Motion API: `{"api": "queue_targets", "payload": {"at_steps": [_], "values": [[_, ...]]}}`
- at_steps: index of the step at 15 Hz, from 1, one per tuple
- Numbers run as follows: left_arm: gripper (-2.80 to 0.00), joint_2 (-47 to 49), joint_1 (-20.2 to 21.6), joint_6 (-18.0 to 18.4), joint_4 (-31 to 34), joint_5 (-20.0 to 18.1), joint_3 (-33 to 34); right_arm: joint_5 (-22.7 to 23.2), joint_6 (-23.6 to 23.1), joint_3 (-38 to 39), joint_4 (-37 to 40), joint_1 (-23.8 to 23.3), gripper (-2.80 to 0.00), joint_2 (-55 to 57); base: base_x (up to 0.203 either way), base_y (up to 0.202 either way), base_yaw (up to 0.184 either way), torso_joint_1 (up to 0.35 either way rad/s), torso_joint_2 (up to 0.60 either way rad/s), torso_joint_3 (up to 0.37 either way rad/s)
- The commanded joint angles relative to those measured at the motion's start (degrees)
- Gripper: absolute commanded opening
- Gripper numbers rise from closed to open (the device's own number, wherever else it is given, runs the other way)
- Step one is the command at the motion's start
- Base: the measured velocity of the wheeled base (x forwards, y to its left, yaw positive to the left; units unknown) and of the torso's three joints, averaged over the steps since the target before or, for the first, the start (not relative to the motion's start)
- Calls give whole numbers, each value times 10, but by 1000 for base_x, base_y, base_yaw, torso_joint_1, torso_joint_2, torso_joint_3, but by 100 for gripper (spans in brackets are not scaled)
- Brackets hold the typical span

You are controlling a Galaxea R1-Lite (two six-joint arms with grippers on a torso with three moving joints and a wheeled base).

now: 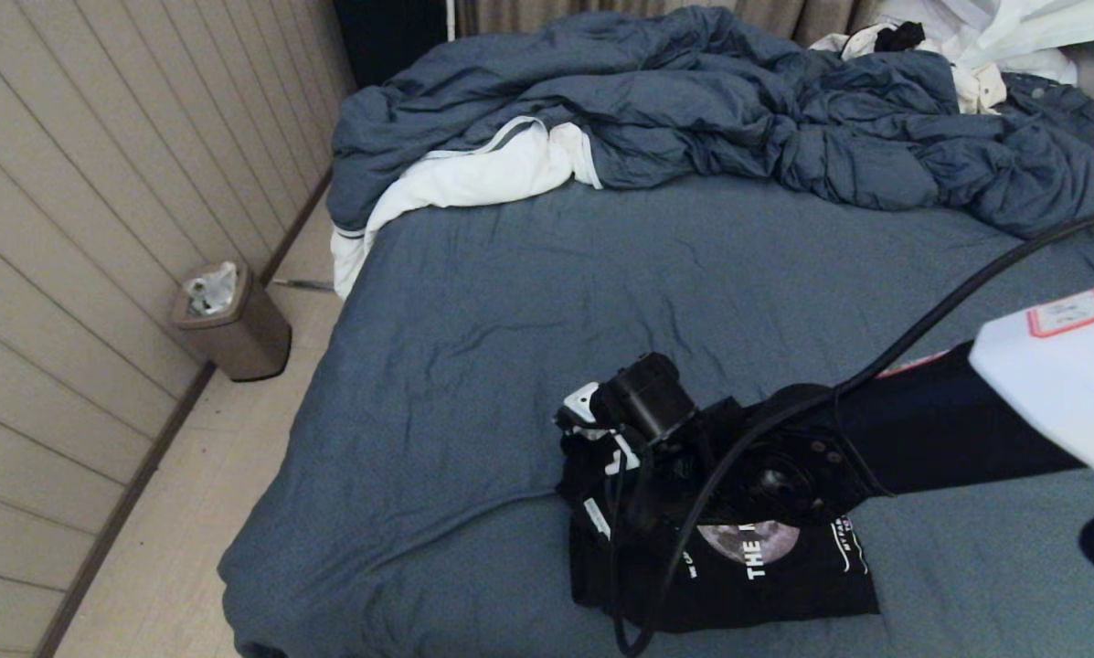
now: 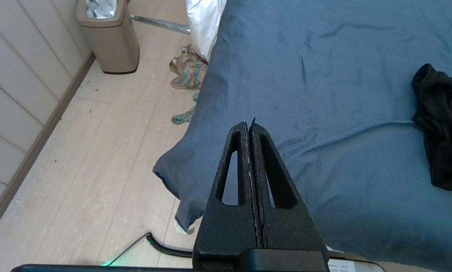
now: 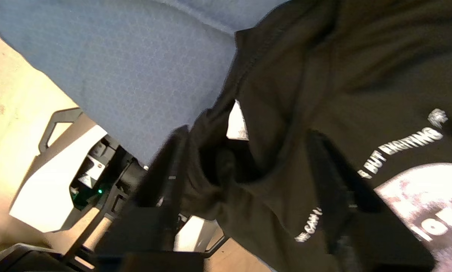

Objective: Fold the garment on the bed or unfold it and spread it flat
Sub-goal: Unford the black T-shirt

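Observation:
The black T-shirt garment (image 1: pixel 784 576) lies bunched near the front edge of the bed (image 1: pixel 601 274), moon print and white lettering facing up. My right arm reaches in from the right, and its wrist covers the shirt's left part. In the right wrist view the right gripper (image 3: pixel 248 132) is open, its fingers (image 3: pixel 324 162) wide apart over the garment (image 3: pixel 343 75), with a fold and the white neck label between them. The left gripper (image 2: pixel 248 126) is shut on nothing and hangs over the bed's (image 2: pixel 324 56) front left corner, left of the garment (image 2: pixel 445 124).
A rumpled blue duvet (image 1: pixel 738 100) with white lining fills the bed's far end, and a white clothes pile (image 1: pixel 994 37) lies at the back right. A brown bin (image 1: pixel 236 320) stands by the wall on the left. A crumpled cloth (image 2: pixel 188 71) lies on the floor beside the bed. A black cable (image 1: pixel 967 292) crosses above the sheet.

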Motion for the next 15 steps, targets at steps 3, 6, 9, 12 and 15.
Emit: {"api": "queue_targets", "payload": {"at_steps": [3,6,9,12,15], "values": [[-280,1,0,-1,0,1,0,-68,-1,-21,-18,6,0,51,0,0,0,0,0,0],[-280,1,0,-1,0,1,0,-109,-20,-29,-22,10,0,62,0,0,0,0,0,0],[-280,1,0,-1,0,1,0,-118,-23,-32,-22,10,0,74,0,0,0,0,0,0],[-280,1,0,-1,0,1,0,-118,-21,-38,-23,8,0,95,0,0,0,0,0,0],[-280,0,0,-1,0,1,0,-117,-21,-42,-22,3,0,96,0,0,0,0,0,0]]}}
